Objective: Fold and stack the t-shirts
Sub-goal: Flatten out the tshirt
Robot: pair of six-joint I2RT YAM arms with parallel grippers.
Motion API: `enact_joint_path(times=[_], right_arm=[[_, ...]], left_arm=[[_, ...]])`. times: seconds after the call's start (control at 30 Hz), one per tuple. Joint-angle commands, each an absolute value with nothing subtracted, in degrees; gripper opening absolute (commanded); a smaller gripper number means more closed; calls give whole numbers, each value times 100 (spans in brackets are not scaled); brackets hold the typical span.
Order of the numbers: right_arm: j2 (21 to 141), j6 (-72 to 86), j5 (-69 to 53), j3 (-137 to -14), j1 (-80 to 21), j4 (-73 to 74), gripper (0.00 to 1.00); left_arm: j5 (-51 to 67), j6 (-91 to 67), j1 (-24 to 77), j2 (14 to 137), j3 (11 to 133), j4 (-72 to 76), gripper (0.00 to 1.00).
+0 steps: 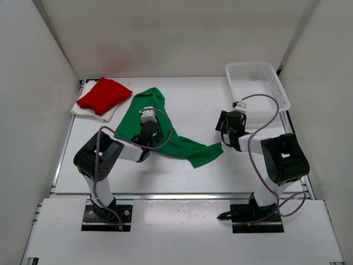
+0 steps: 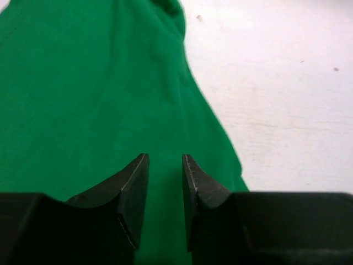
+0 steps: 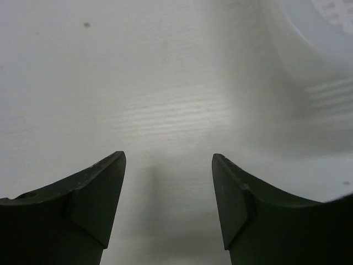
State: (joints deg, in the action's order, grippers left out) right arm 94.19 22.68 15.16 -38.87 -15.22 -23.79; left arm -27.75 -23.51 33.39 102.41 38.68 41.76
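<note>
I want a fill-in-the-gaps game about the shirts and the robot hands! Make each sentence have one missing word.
1. The red t-shirt lies on the white t-shirt at the far ___ of the table.
2. The left gripper hangs over the third t-shirt, which is coloured ___.
3. The right gripper is ___, not shut, above bare table.
4. The plastic basket is coloured ___.

Missing words: left; green; open; white.

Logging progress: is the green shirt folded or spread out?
Spread, not folded: the green t-shirt sprawls loosely across the table, rumpled, one end trailing rightward.
</note>
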Motion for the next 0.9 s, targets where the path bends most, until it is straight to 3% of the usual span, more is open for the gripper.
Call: enact_joint_path(times=[0.0,0.07,0.17,0.23,0.27,0.47,0.6,0.63,0.7,0.73,0.77,0.87], right_arm=[[9572,1646,2065,-4447,-1870,-2980,63],[9571,1320,2354,-4360,-2012,-3233,66],[9545,898,2365,-4228,-2276,-3558,61],[9650,844,2066,-4428,-2224,-3385,65],[9703,957,2065,-4508,-2189,-3262,60],[9712,914,1960,-4510,-2267,-3321,63],[9676,923,2004,-4429,-2294,-3429,55],[9738,871,1995,-4508,-2285,-3332,50],[9764,791,2031,-4527,-2355,-3287,31],[9721,774,2030,-4483,-2364,-3435,28],[9669,791,2030,-4395,-2329,-3480,22],[9615,1002,2048,-4298,-2276,-3516,23]], left_arm=[[-2777,-1733,3436,10045,3936,4887,42],[-2751,-1583,3533,10195,4200,4686,41],[-2419,-1521,3464,10274,4359,4518,48],[-1953,-1512,3340,10388,4726,4158,49],[-1855,-1520,3314,10476,4859,3879,51],[-1197,-1863,3015,10600,5001,3875,46],[-686,-2092,2769,10749,5089,3858,33],[-564,-2248,2682,10758,5080,3841,32],[-607,-2539,2584,10802,5054,3885,16],[-485,-2636,2462,10819,5080,3859,14],[-379,-2759,2374,10872,5115,3789,4],[-359,-2812,2373,11004,5352,3500,0]])
